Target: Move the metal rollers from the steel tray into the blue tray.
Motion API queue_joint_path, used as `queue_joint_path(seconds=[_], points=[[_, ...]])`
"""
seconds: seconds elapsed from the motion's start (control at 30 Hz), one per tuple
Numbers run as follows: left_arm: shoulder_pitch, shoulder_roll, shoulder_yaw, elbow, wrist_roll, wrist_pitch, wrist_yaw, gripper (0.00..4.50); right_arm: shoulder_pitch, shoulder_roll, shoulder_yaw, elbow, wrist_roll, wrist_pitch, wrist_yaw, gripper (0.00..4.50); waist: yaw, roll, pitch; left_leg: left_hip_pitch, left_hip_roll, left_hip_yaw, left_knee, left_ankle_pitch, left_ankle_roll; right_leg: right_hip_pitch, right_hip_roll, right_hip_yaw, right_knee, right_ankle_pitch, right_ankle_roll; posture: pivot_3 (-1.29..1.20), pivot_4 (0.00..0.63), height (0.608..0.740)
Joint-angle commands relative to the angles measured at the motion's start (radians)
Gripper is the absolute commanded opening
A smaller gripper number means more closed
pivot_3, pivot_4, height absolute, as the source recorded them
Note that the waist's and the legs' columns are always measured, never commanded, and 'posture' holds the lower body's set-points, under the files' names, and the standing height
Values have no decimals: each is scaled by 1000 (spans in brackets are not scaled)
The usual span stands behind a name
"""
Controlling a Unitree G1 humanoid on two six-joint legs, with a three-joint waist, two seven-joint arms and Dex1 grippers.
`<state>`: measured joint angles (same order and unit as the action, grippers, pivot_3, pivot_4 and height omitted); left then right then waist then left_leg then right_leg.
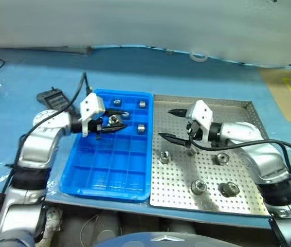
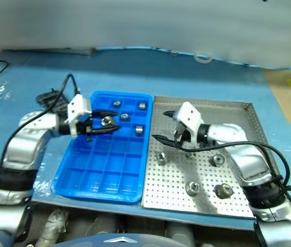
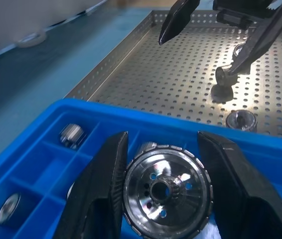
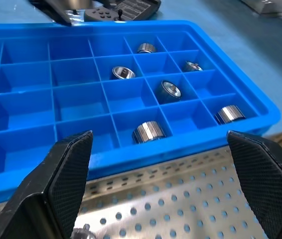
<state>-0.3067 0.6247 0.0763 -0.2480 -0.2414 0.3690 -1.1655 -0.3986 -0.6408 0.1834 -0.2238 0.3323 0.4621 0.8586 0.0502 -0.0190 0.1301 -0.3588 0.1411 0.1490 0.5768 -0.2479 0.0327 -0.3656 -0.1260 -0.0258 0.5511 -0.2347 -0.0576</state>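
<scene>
My left gripper (image 1: pixel 112 122) is shut on a shiny metal roller (image 3: pixel 167 191) and holds it above the far compartments of the blue tray (image 1: pixel 84 170). Several rollers lie in that tray's compartments, among them one (image 4: pixel 148 132) near the steel tray's side and one (image 1: pixel 142 104) at the far edge. My right gripper (image 1: pixel 174 124) hangs open with nothing in it over the steel tray (image 1: pixel 176 185), close to the blue tray. Several rollers rest on the perforated floor: one (image 1: pixel 164 156) just below the right gripper and others (image 1: pixel 199 186) towards the near side.
A black handheld controller (image 1: pixel 53 98) with a cable lies left of the blue tray on the blue table cover. A white ring (image 1: pixel 198 56) sits at the back of the table. Both trays stand side by side near the table's front edge.
</scene>
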Motion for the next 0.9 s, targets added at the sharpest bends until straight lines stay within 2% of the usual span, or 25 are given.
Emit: queue_joint_path(seconds=[0.03, 0.13, 0.23, 0.3, 0.4, 0.57, 0.8, 0.9], points=[[86, 41, 48, -115, -31, 20, 52, 1857, -37, 27, 10, 118, -27, -68, 43, 4500, 22, -1, 1, 0, -1, -1, 0, 0, -1, 0, 0, 0, 0, 0, 0, 191, 150, 740], [159, 38, 94, -142, -26, 35, 147, 1857, -85, 77, 31, 183, -23, -95, 89, 4500, 41, -3, 3, 2, -3, -2, 0, 2, -3, 1, 0, 0, 2, 0, 0, 257, 150, 740], [120, 2, 55, -88, 80, 29, 316, 1857, -107, 109, 56, 234, -64, -145, 107, 4500, 61, -4, 4, 3, -2, -3, -2, 6, -5, 1, 0, 0, 3, 0, 0, 294, 150, 740], [89, -21, 33, -61, 98, 44, 372, 1857, -117, 123, 61, 263, -81, -166, 111, 4500, 74, -5, 5, 9, -1, -3, -8, 9, -4, 4, 0, 0, 2, 0, 0, 299, 150, 740], [93, -33, 7, -58, 86, 75, 391, 1857, -120, 131, 54, 284, -97, -185, 119, 4500, 81, -8, 5, 12, -1, -3, -13, 15, -7, 5, 0, 0, 2, 0, 1, 285, 150, 740], [120, 2, -12, -42, 84, 135, 393, 1857, -97, 122, 22, 278, -108, -187, 102, 4500, 77, -11, 5, 12, 1, -3, -15, 18, -12, 3, 2, 0, 3, 1, 3, 250, 150, 740], [66, 24, -41, 29, 91, 140, 393, 1857, -54, 122, 4, 247, -130, -182, 67, 4500, 76, -11, 5, 12, 3, -3, -16, 19, -14, 2, 4, -1, 2, 1, 3, 206, 150, 740], [48, 34, -70, 63, 85, 122, 354, 2807, -41, 126, -1, 238, -135, -185, 53, 4500, 73, -10, 5, 13, 3, -3, -16, 20, -16, 2, 5, 0, 2, 2, 5, 183, 150, 740]])
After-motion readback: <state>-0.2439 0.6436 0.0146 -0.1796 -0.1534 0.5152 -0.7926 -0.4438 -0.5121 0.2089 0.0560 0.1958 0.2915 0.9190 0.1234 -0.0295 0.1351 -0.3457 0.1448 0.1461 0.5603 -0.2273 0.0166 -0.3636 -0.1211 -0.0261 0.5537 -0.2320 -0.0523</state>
